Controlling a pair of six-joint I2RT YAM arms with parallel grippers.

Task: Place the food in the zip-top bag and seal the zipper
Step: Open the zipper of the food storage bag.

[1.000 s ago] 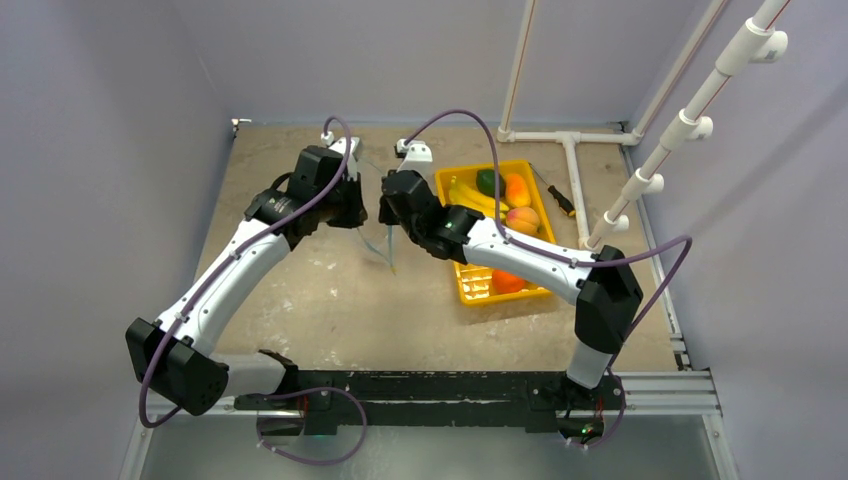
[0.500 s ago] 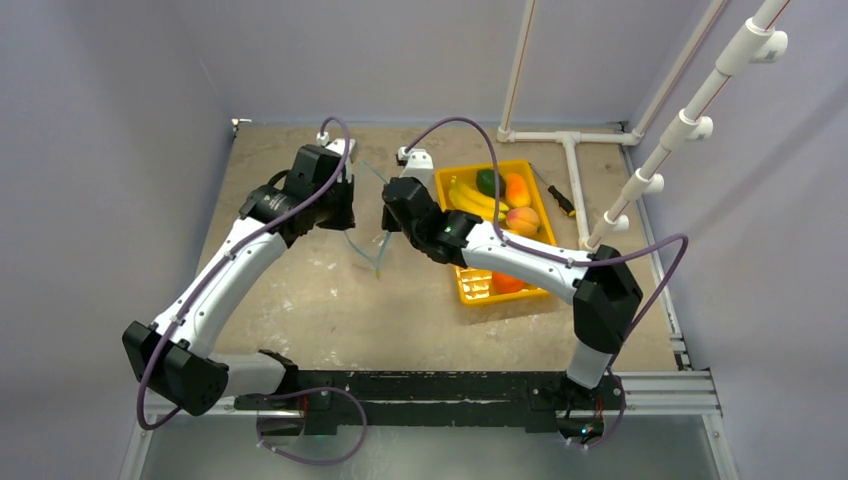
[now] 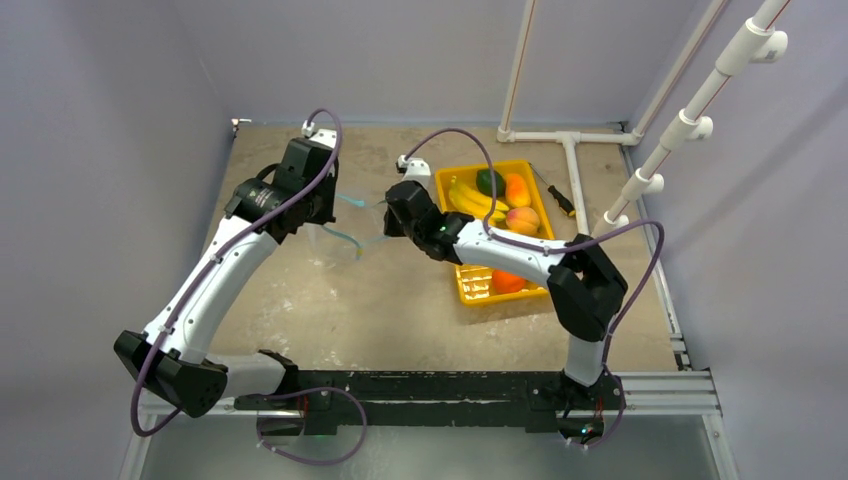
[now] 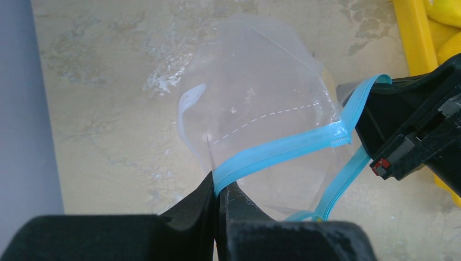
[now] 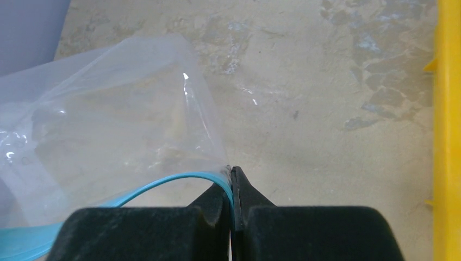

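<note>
The zipper (image 4: 277, 152) spans left claw (image 4: 219, 187) to right claw (image 5: 232, 180).

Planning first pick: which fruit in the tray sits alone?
The orange-red fruit at the tray's near end; bananas, avocado, mango and peach crowd the far end.

zip-top bag (image 3: 352, 224) between left gripper (image 3: 325, 212), right gripper (image 3: 388, 222)

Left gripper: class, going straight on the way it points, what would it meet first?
Probably the clear film of the zip-top bag, bulging just ahead of the left gripper, shut on the zipper; the table lies beyond, depth unclear.
</note>
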